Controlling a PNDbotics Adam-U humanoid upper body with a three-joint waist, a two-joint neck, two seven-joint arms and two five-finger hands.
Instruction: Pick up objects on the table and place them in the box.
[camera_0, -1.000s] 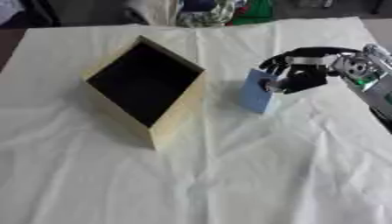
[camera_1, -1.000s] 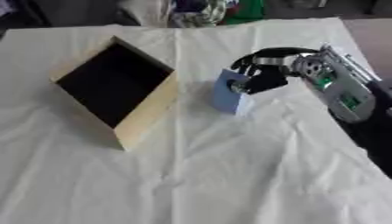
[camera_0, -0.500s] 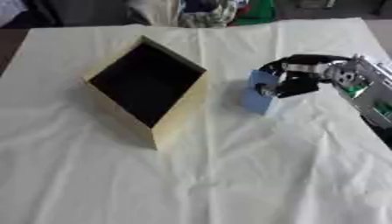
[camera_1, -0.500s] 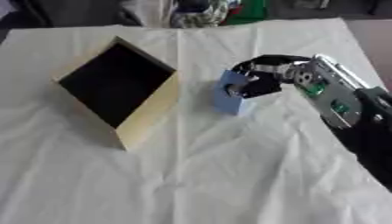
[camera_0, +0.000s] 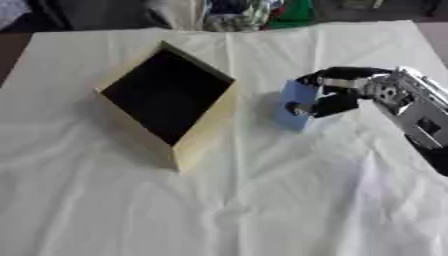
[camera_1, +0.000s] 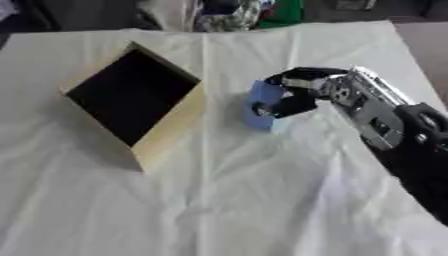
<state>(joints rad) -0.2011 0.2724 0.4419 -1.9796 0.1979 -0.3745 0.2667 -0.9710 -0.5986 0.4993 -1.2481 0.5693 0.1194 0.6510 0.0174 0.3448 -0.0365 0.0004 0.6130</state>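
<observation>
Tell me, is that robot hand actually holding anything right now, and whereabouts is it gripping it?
No. The right hand has its fingers and thumb open round the upper right side of the blue block, which stands on the white cloth beside the box.

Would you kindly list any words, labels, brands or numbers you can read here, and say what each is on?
None can be read: the blue block at the right hand, the box and the white cloth show no print; the clutter beyond the table is too blurred.

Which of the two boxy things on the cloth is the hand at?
The small blue block, right of the open tan box. The right hand is open round it; the box is larger, dark inside, and untouched.
</observation>
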